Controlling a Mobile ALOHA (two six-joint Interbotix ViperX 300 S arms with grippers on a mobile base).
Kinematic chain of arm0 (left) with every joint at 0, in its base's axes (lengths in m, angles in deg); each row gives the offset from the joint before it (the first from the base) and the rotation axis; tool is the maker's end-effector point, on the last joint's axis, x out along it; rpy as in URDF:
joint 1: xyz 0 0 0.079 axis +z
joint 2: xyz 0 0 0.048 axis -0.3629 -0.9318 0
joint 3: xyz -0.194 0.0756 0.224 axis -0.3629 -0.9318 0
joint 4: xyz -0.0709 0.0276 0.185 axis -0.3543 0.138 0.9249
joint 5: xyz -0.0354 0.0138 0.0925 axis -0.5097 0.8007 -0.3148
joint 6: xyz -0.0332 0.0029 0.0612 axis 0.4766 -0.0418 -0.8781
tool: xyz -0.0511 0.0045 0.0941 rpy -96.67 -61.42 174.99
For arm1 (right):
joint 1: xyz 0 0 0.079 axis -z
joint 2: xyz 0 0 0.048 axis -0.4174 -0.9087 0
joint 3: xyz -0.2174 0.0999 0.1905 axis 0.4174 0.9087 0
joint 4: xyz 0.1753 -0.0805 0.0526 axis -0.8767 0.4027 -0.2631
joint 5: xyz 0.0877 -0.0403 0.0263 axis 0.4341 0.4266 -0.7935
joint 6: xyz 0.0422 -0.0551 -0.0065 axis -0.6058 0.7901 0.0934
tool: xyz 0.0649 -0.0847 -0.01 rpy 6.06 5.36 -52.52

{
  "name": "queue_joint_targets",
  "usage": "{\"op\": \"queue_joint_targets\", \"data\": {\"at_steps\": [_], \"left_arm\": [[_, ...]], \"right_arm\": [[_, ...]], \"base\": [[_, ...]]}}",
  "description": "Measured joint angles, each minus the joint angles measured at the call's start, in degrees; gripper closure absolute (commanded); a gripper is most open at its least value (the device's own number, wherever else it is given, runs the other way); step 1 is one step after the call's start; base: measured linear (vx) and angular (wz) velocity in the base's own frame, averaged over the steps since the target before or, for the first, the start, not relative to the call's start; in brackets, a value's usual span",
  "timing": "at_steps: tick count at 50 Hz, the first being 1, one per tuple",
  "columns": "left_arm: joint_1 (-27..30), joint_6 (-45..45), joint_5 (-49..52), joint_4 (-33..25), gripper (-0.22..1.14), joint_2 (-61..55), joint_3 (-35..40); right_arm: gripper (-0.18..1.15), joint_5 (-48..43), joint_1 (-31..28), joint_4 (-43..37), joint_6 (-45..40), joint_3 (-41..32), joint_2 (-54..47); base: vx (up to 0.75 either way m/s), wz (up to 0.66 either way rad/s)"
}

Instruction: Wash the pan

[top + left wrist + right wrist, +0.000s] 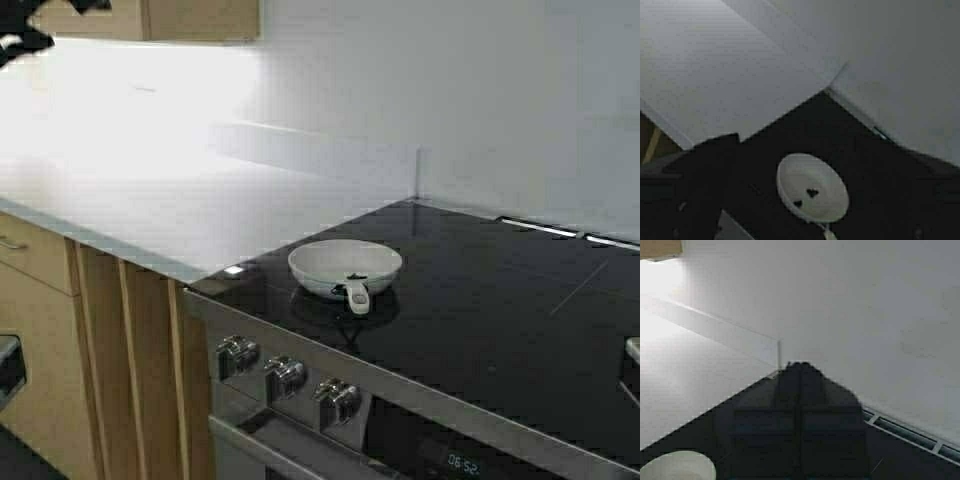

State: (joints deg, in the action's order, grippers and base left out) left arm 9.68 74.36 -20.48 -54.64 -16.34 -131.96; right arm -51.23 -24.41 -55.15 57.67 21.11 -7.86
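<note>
— Item one, left gripper [822,150]?
— Fingers [707,170] spread wide, nothing between them; held up away from the pan [812,187], with it in view, not touching.
— Item two, right gripper [800,375]?
— Fingers [765,430] pressed flat together, holding nothing; raised and off to one side of the pan, well apart from it.

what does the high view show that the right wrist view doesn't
Only the high view shows the stove's knobs, the oven clock, the lower wooden cabinets and the pan's handle, pointing toward the stove front.

Only the right wrist view shows the right end effector, shut and held above the cooktop.

Both show the pan on the black cooktop, the white counter beside it and the wall behind. Only the high view shows part of the left end effector.
</note>
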Motion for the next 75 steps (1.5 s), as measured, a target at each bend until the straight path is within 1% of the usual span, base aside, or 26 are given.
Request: {"op": "queue_joint_targets", "data": {"at_steps": [8, 14, 24, 28, 34, 41, 52, 60, 75], "left_arm": [[-2.64, 4.75, -8.53, 0.35, -0.09, -9.32, -0.53], [-5.27, 6.15, -13.97, 0.70, -0.09, -17.23, 0.53], [-11.43, 7.91, -22.32, 0.88, -0.09, -35.16, 6.94], [-13.71, 9.93, -27.60, 1.05, -0.09, -42.80, 9.76], [-15.91, 16.08, -37.00, 1.93, -0.09, -54.40, 13.97], [-16.26, 24.26, -44.82, 3.34, -0.09, -63.90, 17.93], [-16.17, 33.22, -46.93, 4.48, -0.09, -74.36, 24.87], [-16.44, 36.47, -47.11, 5.27, -0.09, -80.24, 30.15], [-17.40, 42.63, -47.11, 6.33, -0.09, -87.36, 37.27]], "right_arm": [[0.91, 0.00, 0.09, 0.26, 0.00, 0.09, 0.00], [0.91, 0.00, 0.09, 0.35, 0.09, 0.18, 0.00], [0.91, 0.00, 0.09, 0.35, 0.18, 0.53, -0.26], [0.91, 0.00, 0.09, 0.44, 0.18, 0.53, -0.35], [0.91, 0.00, 0.09, 0.79, 0.44, 0.44, -0.44], [0.91, 0.00, 0.18, 0.97, 0.44, 0.53, -0.53], [0.91, 0.00, 0.09, 0.88, 0.35, 0.62, -0.62], [0.91, 0.00, 0.09, 0.97, 0.35, 0.62, -0.70], [0.91, 0.00, 0.18, 0.97, 0.35, 0.70, -0.79]], "base": [[0.00, 0.00], [0.00, 0.00], [0.00, 0.00], [0.00, 0.00], [0.00, 0.00], [0.00, 0.00], [0.00, 0.00], [0.00, 0.00], [0.00, 0.00]]}}
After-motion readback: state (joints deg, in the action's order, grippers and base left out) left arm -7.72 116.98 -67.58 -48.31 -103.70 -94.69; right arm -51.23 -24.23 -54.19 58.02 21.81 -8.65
